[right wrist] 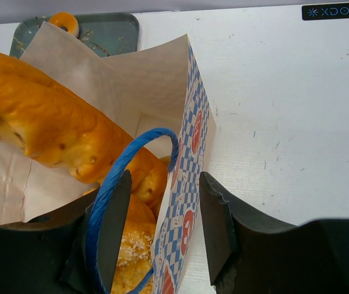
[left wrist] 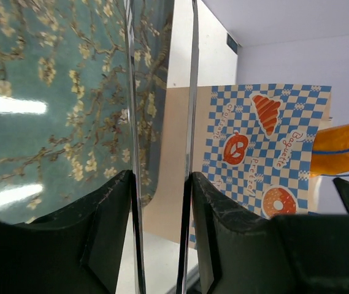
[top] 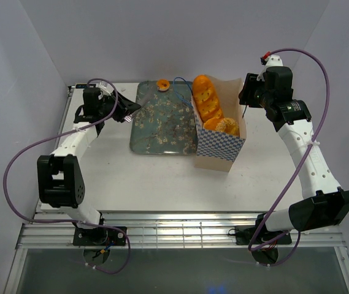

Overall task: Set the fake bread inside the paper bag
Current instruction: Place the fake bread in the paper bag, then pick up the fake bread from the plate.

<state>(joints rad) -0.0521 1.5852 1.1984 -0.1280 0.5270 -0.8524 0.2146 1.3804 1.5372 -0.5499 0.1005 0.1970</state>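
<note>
The paper bag [top: 218,144] stands upright right of the tray, with the long baguette [top: 205,97] sticking out of its top and a sugared donut [top: 227,125] inside. A small ring donut [top: 162,85] lies on the tray's far edge. My right gripper [top: 246,99] is open at the bag's right wall. In the right wrist view it [right wrist: 165,177] straddles the wall of the bag [right wrist: 131,79], one finger inside by the blue handle [right wrist: 125,165] and baguette [right wrist: 33,116]. My left gripper [top: 130,111] holds metal tongs, part open, at the tray's left edge.
The teal blossom-patterned tray [top: 162,125] lies flat left of the bag and fills the left wrist view [left wrist: 39,92], with the bag's checkered side [left wrist: 266,159] beyond. White walls enclose the table on three sides.
</note>
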